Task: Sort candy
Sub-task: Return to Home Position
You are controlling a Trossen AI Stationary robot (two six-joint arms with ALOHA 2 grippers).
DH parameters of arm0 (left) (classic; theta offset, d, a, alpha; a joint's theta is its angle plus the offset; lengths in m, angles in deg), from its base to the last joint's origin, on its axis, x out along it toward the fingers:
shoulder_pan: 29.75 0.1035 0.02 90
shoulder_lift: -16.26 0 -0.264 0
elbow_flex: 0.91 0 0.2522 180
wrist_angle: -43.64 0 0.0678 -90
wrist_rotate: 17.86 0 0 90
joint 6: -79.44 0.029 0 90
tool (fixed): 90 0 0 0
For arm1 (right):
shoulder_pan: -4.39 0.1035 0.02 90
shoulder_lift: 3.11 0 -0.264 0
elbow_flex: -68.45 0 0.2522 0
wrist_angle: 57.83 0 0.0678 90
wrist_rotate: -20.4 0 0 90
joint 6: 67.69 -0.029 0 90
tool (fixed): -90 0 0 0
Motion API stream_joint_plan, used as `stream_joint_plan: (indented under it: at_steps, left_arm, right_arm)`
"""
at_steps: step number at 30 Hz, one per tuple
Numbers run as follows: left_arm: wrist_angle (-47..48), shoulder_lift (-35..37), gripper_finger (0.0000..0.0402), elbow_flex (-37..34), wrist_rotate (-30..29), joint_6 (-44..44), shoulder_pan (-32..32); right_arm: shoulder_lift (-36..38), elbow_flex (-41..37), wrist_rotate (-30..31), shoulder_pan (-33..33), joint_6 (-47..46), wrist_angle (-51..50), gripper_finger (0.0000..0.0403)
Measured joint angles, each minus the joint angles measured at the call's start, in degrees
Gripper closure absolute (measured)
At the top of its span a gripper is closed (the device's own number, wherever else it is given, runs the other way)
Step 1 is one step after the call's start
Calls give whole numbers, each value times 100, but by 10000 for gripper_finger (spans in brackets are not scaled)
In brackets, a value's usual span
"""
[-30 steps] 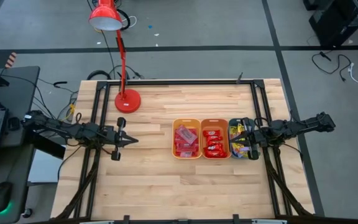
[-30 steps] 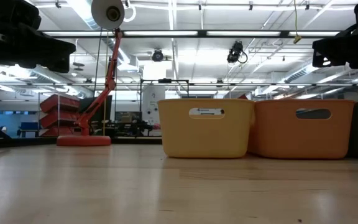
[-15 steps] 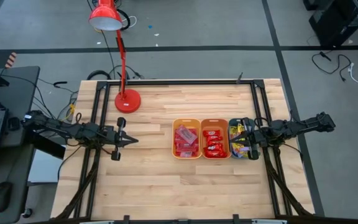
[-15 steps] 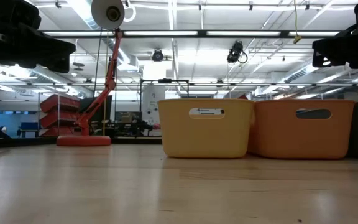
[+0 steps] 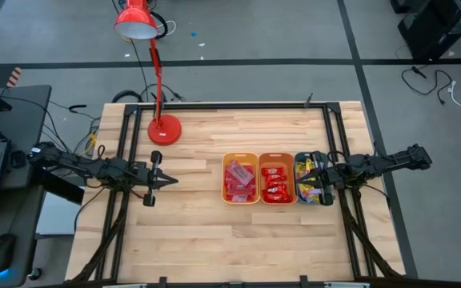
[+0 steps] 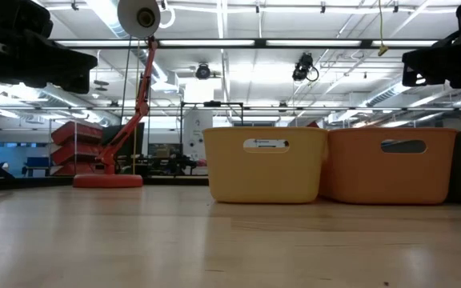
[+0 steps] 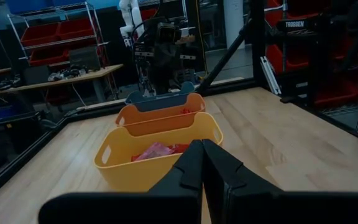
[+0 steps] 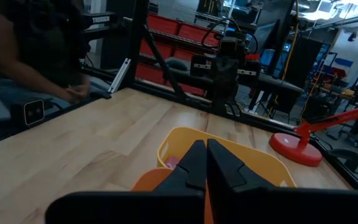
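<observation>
Left end effector (image 5: 166, 181) clenched, empty, well left of everything. Small wrapped candy (image 5: 238, 180) sorted into yellow plastic bin (image 5: 240, 202), orange plastic bin (image 5: 277, 202), teal plastic bin (image 5: 304, 155), rowed along the arms' line on wooden table (image 5: 214, 240). Right end effector (image 5: 317, 182) clenched, empty, directly over teal plastic bin. Likely just pulling back.

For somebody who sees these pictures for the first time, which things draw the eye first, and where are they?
Three bins in a row right of the table's middle: a yellow bin and an orange bin with red candy, a teal bin with yellow packets. A red lamp stands toward the far left corner. The left gripper hangs shut over bare wood left of them; the right gripper, shut, is above the teal bin.
</observation>
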Motion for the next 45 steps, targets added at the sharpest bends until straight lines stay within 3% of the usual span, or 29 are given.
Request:
stream_joint_plan:
  at_steps: [45]
  left_arm:
    - [-2, 0, 394, 0, 0, -1, 0]
  right_arm:
    - [0, 0, 0, 1, 1, -1, 401]
